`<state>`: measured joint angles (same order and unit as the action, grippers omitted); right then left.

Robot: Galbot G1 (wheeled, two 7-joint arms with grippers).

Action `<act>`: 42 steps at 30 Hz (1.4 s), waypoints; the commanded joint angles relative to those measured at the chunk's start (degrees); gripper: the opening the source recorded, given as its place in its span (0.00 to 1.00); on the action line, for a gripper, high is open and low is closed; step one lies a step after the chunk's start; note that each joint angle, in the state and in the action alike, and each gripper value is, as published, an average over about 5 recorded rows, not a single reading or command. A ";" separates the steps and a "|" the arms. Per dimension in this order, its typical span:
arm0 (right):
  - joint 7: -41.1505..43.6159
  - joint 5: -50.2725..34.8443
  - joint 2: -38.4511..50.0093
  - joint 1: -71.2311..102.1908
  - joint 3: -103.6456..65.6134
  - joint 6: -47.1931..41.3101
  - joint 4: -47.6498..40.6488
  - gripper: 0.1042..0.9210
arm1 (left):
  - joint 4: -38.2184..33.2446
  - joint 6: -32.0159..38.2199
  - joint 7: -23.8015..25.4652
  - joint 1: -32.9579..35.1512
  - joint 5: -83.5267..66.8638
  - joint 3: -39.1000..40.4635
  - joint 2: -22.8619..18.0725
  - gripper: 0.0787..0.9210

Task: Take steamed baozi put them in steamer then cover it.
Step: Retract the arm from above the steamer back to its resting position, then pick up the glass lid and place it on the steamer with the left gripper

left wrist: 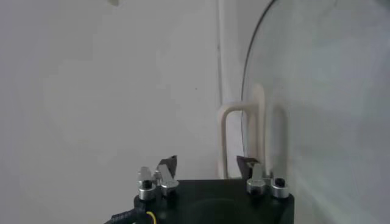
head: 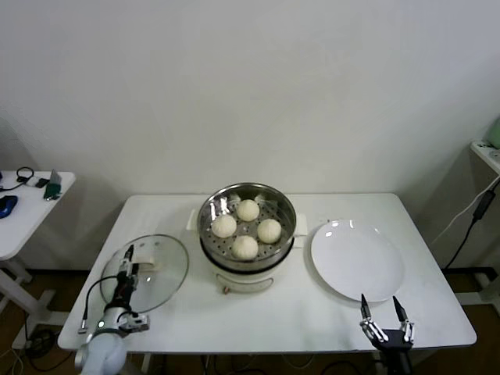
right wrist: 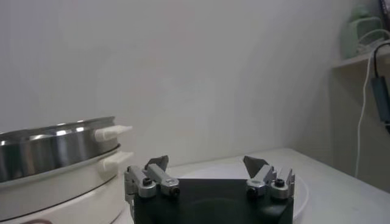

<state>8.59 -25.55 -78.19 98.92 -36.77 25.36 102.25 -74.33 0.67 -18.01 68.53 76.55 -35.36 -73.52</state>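
Observation:
Several cream-white baozi (head: 248, 209) sit in the shiny steamer (head: 287, 209) on its white pot base at the table's middle. The steamer's steel wall (right wrist: 55, 146) also shows in the right wrist view. The clear glass cover (head: 170, 251) lies flat on the table to the steamer's left, its whitish handle (head: 158, 266) up. My left gripper (head: 127, 264) hangs over the cover, just left of its handle. In the left wrist view the left gripper (left wrist: 207, 163) is open, and the cover's handle (left wrist: 253, 122) stands just beyond one fingertip. My right gripper (head: 380, 305) is open at the front right.
An empty white plate (head: 358, 259) lies right of the steamer, just beyond the right gripper (right wrist: 206, 161); its rim (right wrist: 207, 171) shows in the right wrist view. A small side table (head: 31, 205) with cables stands at the far left. A cable hangs at the right wall.

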 commanded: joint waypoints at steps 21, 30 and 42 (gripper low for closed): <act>-0.35 0.08 -0.10 -0.75 -0.61 -0.13 -0.18 0.88 | -14.18 -1.42 3.37 4.10 -9.80 -0.42 2.45 0.08; -1.38 1.88 0.31 -1.07 -0.78 -0.86 -0.41 0.88 | -26.96 -7.45 9.01 6.93 -21.66 -1.28 12.20 0.08; -1.82 3.70 -0.01 -1.74 -0.26 -1.41 -1.41 0.88 | -43.45 -25.19 19.70 2.25 -29.51 7.65 18.87 0.08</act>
<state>6.91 -22.70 -78.10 97.24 -37.10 24.03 101.04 -101.76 -10.55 -6.80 73.58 55.38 -35.31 -61.02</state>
